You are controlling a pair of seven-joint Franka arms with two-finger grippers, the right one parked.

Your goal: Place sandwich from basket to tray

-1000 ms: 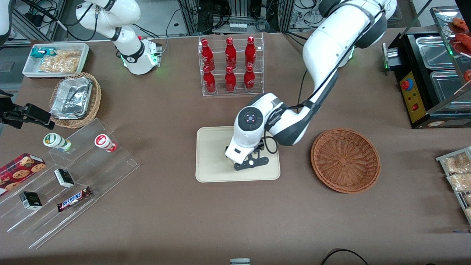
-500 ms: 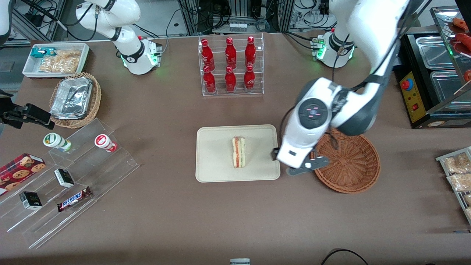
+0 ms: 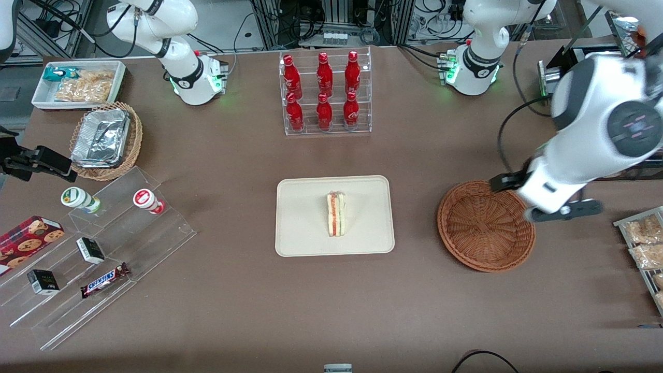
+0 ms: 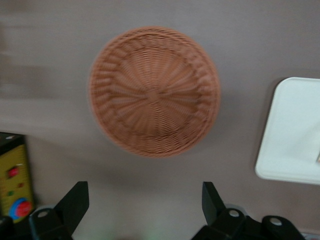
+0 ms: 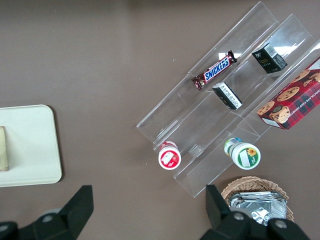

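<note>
The sandwich lies on its side in the middle of the cream tray. The reddish-brown wicker basket is empty and stands beside the tray, toward the working arm's end of the table. My left gripper hangs above the basket's rim on the side away from the tray. In the left wrist view the gripper is open and empty, with both fingertips wide apart over bare table. The basket and a corner of the tray show there too.
A clear rack of red bottles stands farther from the front camera than the tray. A black appliance with steel pans and snack packets sit at the working arm's end. Clear tiered shelves with snacks lie toward the parked arm's end.
The gripper left the sandwich on the tray, then rose and swung across the basket to its rim nearest the working arm's end. The sandwich has stayed still on the tray.
</note>
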